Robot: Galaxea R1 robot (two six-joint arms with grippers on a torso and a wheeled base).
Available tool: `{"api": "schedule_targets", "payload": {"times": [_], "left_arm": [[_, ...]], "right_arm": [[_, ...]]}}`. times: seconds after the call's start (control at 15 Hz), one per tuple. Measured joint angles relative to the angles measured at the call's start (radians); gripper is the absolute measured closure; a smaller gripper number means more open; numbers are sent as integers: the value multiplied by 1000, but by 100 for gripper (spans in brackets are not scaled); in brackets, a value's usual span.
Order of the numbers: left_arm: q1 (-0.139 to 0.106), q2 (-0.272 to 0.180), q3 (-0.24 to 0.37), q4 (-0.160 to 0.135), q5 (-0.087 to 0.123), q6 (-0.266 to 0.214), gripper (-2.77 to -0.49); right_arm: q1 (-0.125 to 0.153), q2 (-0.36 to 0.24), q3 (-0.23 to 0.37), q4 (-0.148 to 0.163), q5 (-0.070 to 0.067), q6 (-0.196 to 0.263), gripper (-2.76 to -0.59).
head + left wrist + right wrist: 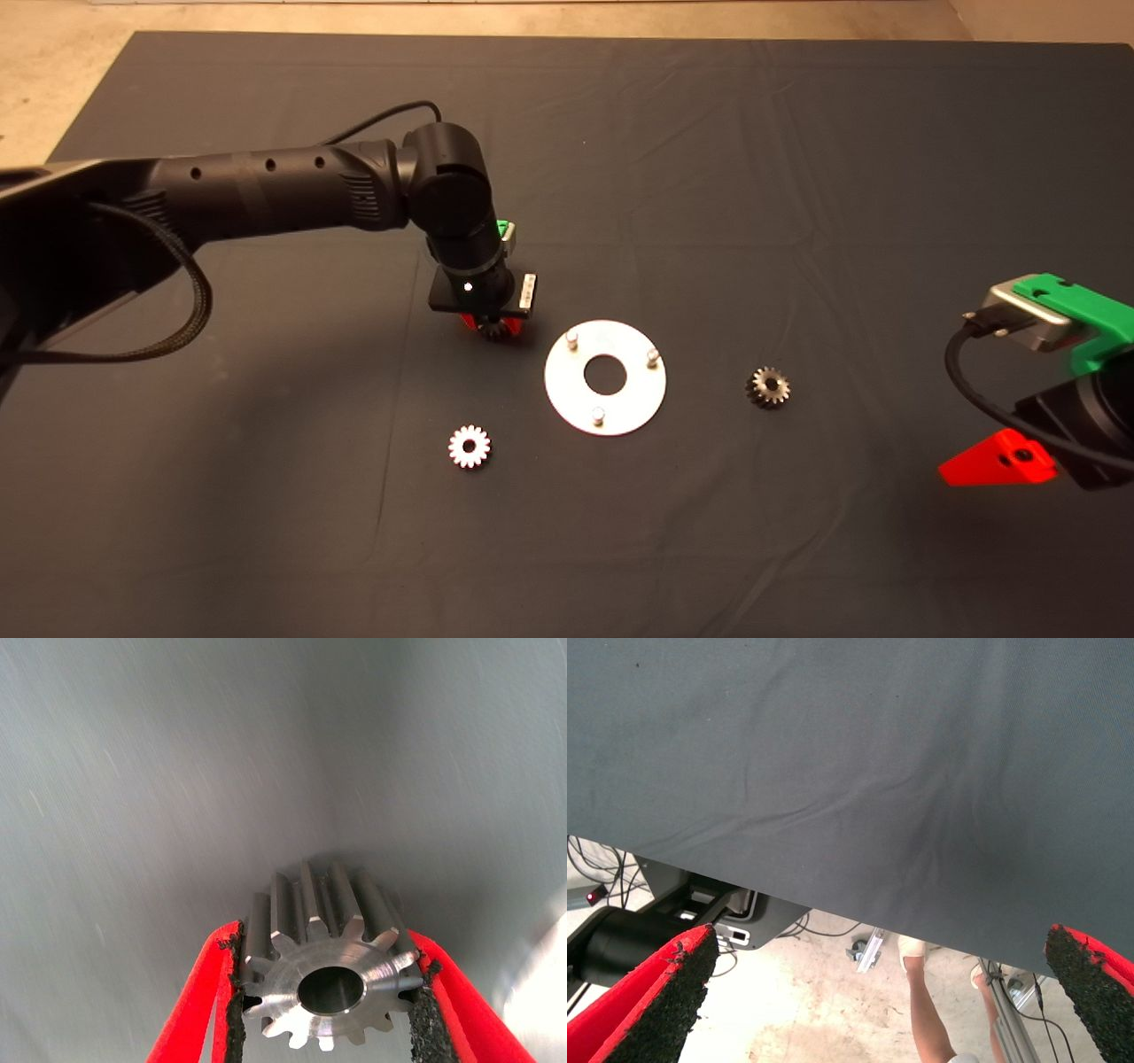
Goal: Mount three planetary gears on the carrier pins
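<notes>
One gear (328, 979) pinched in left tool (326, 992), just beside disc (567, 390) w/ 3 bare pins (598, 414); 2 gears (469, 447) on mat; right tool (877, 992) spread wide, parked at counter edge.

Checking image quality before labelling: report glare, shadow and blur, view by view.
Head view: the disc and the near-left gear glare white, the right gear stays dark. Left wrist view: held gear sharp, mat washed pale. Right wrist view: evenly lit.

Mat (797, 177): dark grey. Disc (571, 399): bright silver. Gears: one pale silver (469, 446), one darker grey (768, 387). End effector fingers (664, 992): red, black pads
</notes>
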Motion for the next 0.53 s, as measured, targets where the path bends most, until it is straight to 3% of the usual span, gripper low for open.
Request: {"api": "schedule_targets", "payload": {"times": [0.13, 0.27, 0.53], "left_arm": [[-1, 0, 31, 0, 29, -21, -96], [-12, 3, 59, 0, 70, -63, -96], [-39, 3, 98, 0, 77, -108, -96]], "right_arm": [[0, 0, 0, 0, 0, 0, -275], [0, 0, 0, 0, 0, 0, -275], [0, 0, 0, 0, 0, 0, -275]]}}
